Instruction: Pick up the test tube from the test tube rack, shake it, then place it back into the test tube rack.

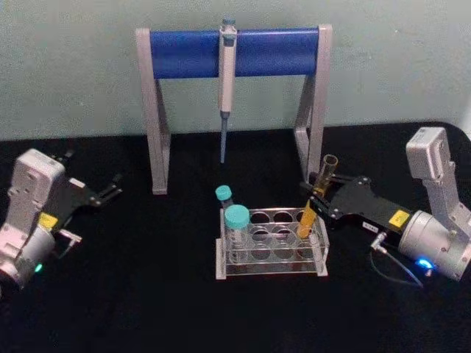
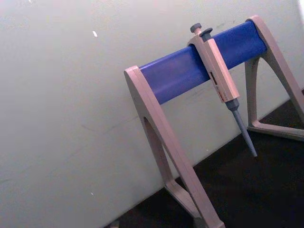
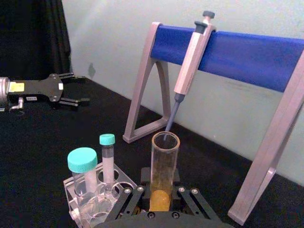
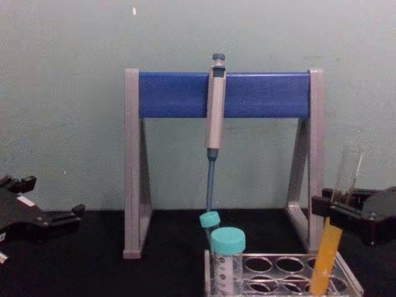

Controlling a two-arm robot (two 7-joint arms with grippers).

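Observation:
The test tube (image 1: 327, 170) is a long clear capless tube with orange-yellow liquid in its lower half. It leans slightly, with its bottom in a hole at the right end of the clear test tube rack (image 1: 272, 271). My right gripper (image 1: 317, 199) comes in from the right and is shut on the tube's middle, just above the rack. In the right wrist view the tube (image 3: 165, 156) rises between the fingers (image 3: 183, 194). The chest view shows the tube (image 4: 327, 253) and the right gripper (image 4: 337, 213) at the right edge. My left gripper (image 1: 114, 190) is parked open at the far left.
Two teal-capped tubes (image 1: 237, 220) stand in the rack's left end. Behind the rack stands the grey-and-blue pipette stand (image 1: 184, 53) with a pipette (image 1: 227, 70) hanging from it, tip pointing down. The black table (image 1: 147, 309) is bare in front and to the left.

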